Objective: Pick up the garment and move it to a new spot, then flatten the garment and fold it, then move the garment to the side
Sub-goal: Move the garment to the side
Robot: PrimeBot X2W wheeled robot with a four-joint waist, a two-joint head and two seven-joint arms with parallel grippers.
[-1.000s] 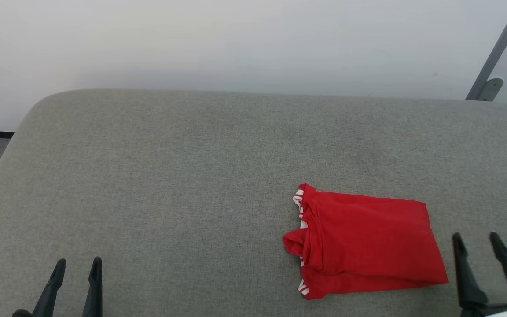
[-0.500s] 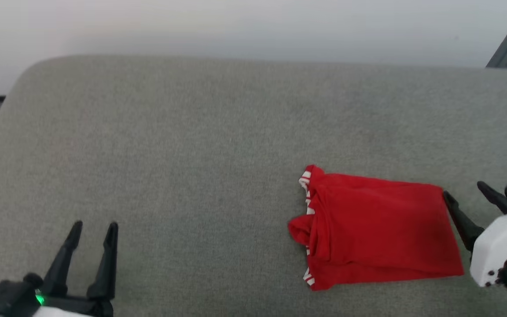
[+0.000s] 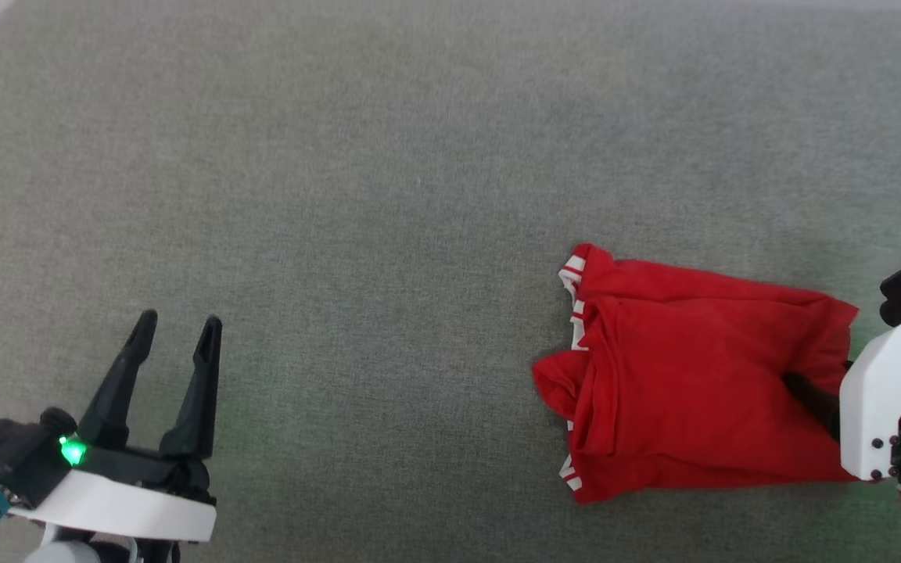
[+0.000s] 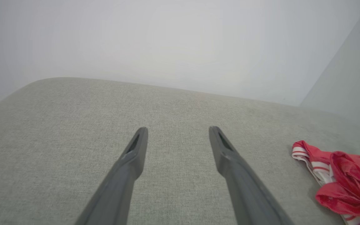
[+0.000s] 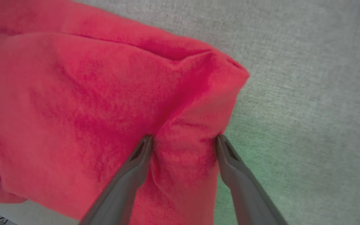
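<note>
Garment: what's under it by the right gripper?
The garment lies on the grey padded surface. The open right gripper straddles a bunched fold at its edge. Anything beneath the cloth itself is covered.

Right tool (jaws spread) straddles garment fold.
</note>
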